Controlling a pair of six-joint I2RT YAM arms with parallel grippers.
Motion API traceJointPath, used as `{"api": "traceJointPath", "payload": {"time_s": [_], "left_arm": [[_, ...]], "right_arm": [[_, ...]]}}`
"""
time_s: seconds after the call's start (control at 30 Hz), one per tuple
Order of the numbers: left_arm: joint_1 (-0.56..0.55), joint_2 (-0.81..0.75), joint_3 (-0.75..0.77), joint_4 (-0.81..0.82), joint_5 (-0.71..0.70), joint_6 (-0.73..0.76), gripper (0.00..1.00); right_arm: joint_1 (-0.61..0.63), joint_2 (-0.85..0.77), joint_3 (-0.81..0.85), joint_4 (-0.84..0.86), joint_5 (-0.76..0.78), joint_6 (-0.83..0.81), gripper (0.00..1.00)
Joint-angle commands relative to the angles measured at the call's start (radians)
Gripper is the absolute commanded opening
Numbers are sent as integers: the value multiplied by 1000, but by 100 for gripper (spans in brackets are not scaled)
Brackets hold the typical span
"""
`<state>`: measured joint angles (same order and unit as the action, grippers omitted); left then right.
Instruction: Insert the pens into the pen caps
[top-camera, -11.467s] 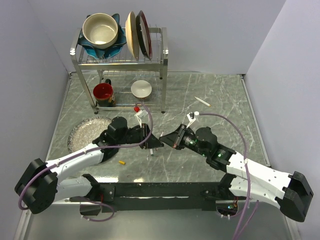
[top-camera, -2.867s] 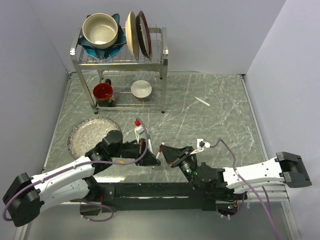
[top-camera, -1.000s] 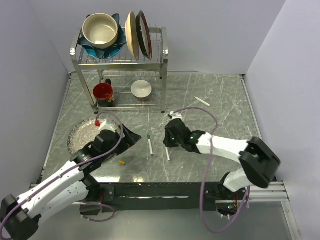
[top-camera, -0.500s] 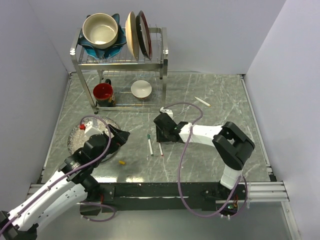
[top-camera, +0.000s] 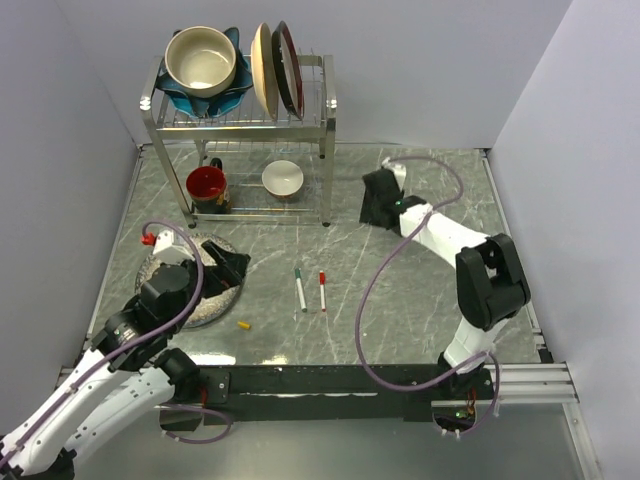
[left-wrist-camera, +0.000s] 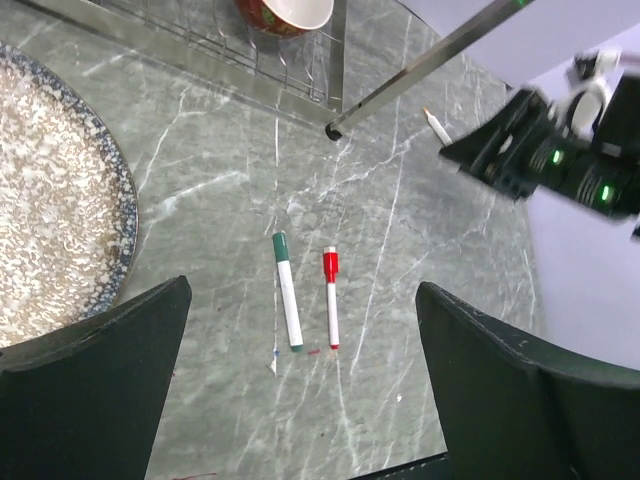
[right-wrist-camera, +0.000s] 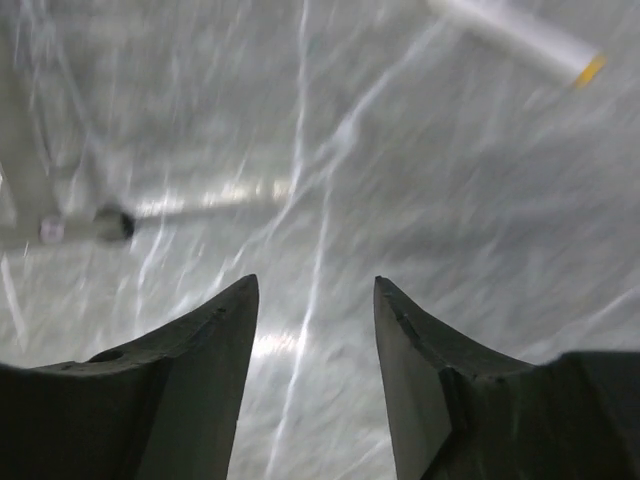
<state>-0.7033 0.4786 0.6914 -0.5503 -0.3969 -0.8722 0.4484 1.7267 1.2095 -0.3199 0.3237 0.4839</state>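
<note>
Two white pens lie side by side at the table's middle. One wears a green cap (top-camera: 297, 271) (left-wrist-camera: 281, 243), the other a red cap (top-camera: 322, 277) (left-wrist-camera: 330, 264). A loose yellow-orange cap (top-camera: 242, 324) lies to their near left. A third pen (right-wrist-camera: 515, 30) (left-wrist-camera: 435, 125), uncapped with an orange tip, lies at the back right, just ahead of my right gripper (top-camera: 375, 207) (right-wrist-camera: 315, 285), which is open and holds nothing. My left gripper (top-camera: 232, 268) (left-wrist-camera: 302, 288) hangs wide open and holds nothing, over the plate's right rim, left of the two pens.
A metal dish rack (top-camera: 325, 130) stands at the back left with bowls and plates on top. Under it are a red mug (top-camera: 207, 186) and a small bowl (top-camera: 283, 178). A speckled plate (top-camera: 160, 270) lies at the left. Grey walls close in the table on both sides.
My right gripper opened and swung from the table's middle to the back right, leaving the red-capped pen beside the green-capped one. My left arm drew back to the left.
</note>
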Motion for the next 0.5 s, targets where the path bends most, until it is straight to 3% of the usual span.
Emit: {"api": "traceJointPath", "payload": {"time_s": [0.0, 0.1, 0.47], "left_arm": [[2, -32, 2, 21, 35, 78, 98], [2, -47, -1, 18, 32, 59, 98], [-15, -107, -9, 19, 13, 58, 98]], "right_arm": [[-71, 97, 137, 22, 0, -241, 62], [-138, 196, 252, -56, -83, -320, 70], [-257, 347, 383, -74, -187, -545, 72]]}}
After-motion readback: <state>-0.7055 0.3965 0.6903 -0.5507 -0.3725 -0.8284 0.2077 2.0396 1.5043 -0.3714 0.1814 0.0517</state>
